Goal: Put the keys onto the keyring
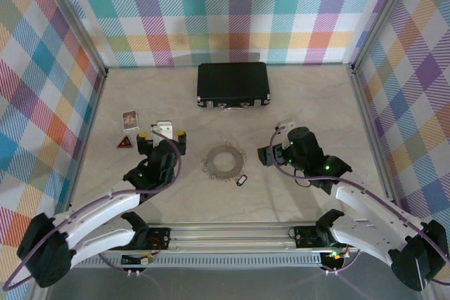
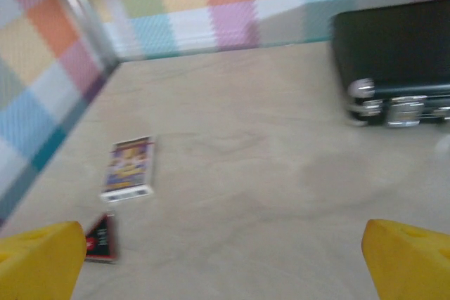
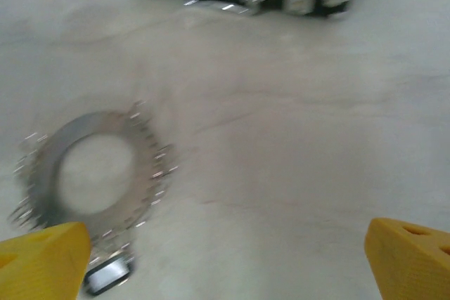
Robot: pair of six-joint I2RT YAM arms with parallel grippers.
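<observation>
Between your two grippers, on the table (image 1: 309,96), the keys (image 1: 211,162) lie flat as a round wreath. The keyring (image 1: 242,180) lies just beside the wreath's near-right edge; I can't tell whether the two touch.

Your right gripper (image 1: 271,154) stands wide open with nothing in it. In its wrist view the yellow fingertips (image 3: 42,261) sit at the two bottom corners, with mostly bare table between them. From that gripper (image 3: 225,268) the keys (image 3: 98,123) lie ahead and well off to the left. The keyring (image 3: 107,275) is lower still, close by the left fingertip, so neither one is lined up between the jaws.

Your left gripper (image 1: 163,137) is wide open and empty too. Its wrist view (image 2: 225,265) faces the far left corner of the table, away from the keys.

Seen from above, the keyring's long axis runs on a slant, its near end to the left and its far end to the right. The wrist view is too blurred to confirm that.

I judge the right arm to be the nearer one for the keyring. You would need to bring it left and toward the near edge, then turn the wrist so the jaws close across the loop's short width. The wreath lies about midway between the arms, so the left could reach it by moving right.
</observation>
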